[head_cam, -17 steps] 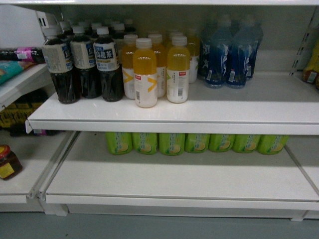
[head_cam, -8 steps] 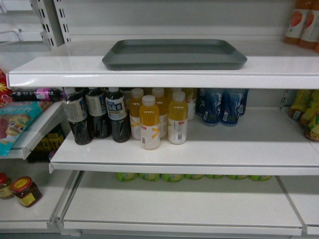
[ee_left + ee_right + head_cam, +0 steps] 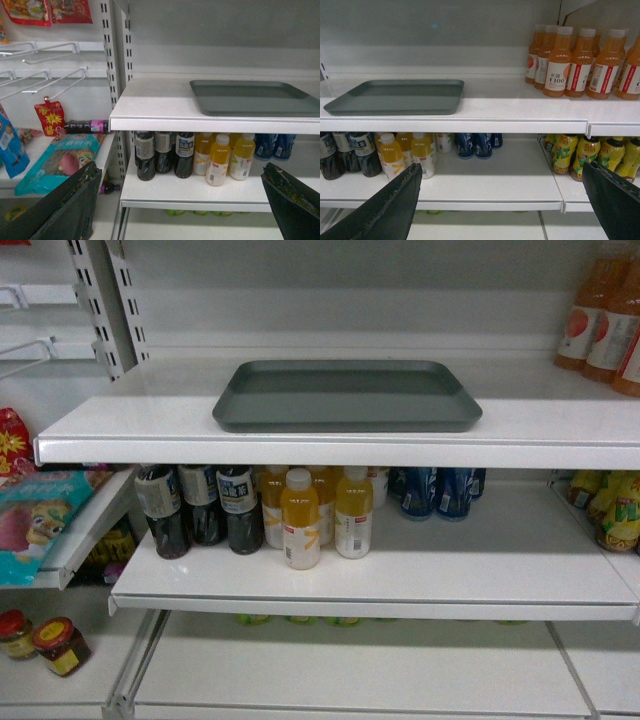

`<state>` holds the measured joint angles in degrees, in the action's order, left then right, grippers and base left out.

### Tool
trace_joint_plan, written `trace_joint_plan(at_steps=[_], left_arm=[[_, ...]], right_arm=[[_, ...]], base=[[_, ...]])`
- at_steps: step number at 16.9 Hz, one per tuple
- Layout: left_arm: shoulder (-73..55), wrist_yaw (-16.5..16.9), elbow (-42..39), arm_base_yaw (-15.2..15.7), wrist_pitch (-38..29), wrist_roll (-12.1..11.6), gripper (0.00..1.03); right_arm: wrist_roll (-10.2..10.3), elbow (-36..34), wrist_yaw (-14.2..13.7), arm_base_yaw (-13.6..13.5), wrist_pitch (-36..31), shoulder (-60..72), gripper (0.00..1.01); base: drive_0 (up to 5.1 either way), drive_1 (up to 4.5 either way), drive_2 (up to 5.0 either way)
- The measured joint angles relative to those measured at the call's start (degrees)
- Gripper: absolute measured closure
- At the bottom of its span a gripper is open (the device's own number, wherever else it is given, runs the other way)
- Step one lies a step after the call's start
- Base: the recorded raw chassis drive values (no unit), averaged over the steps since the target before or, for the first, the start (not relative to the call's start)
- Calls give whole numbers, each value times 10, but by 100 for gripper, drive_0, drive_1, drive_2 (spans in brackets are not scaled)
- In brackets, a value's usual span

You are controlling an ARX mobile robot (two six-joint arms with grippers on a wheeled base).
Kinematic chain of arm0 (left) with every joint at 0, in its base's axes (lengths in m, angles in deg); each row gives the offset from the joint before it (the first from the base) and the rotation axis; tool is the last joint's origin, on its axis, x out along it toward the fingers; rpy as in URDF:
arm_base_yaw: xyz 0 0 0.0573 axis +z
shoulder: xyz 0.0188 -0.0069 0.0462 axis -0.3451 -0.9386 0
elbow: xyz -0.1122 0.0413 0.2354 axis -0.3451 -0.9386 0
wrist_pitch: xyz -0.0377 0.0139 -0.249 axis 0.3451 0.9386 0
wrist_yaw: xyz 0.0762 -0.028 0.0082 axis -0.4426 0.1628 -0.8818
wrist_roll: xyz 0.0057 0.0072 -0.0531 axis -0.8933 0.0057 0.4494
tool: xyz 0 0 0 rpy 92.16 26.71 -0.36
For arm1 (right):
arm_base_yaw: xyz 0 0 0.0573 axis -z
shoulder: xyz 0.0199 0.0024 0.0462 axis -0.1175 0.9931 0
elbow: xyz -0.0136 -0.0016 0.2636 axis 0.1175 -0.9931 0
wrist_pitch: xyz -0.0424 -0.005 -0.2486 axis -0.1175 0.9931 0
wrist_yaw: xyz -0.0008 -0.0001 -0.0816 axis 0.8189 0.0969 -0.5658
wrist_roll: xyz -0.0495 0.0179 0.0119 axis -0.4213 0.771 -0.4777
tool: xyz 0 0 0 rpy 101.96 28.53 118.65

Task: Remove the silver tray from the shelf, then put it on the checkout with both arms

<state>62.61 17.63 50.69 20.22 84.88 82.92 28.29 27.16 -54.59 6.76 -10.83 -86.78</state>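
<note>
The silver tray [image 3: 347, 396] lies flat on the upper white shelf [image 3: 300, 445], near its front lip, with nothing on it. The left wrist view has the tray [image 3: 255, 97] up and to the right on the shelf [image 3: 155, 102]; the right wrist view has the tray [image 3: 395, 96] up and to the left on the shelf [image 3: 520, 107]. My left gripper [image 3: 180, 166] is open and empty, below and short of the tray's shelf. My right gripper [image 3: 501, 165] is likewise open and empty, at the level of the drinks shelf. Neither gripper appears in the head view. The checkout is out of view.
Dark, yellow and blue drink bottles [image 3: 300, 515] stand on the board under the tray. Orange bottles [image 3: 580, 60] crowd the tray's shelf at the right. Snack bags [image 3: 60, 157] and wire hooks [image 3: 45, 80] fill the left bay; jars [image 3: 45, 640] sit low left.
The head view has risen: the top shelf with the silver tray came into sight and now sits lower in the frame, while the bottom shelf has slid lower but is still in sight.
</note>
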Motion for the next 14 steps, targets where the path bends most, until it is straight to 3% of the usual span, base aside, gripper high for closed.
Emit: trace_joint_plan(at_steps=[14], left_arm=[[0,0,0,0,4,0,5]], right_arm=[[0,0,0,0,4,0,3]], base=[[0,0,0]])
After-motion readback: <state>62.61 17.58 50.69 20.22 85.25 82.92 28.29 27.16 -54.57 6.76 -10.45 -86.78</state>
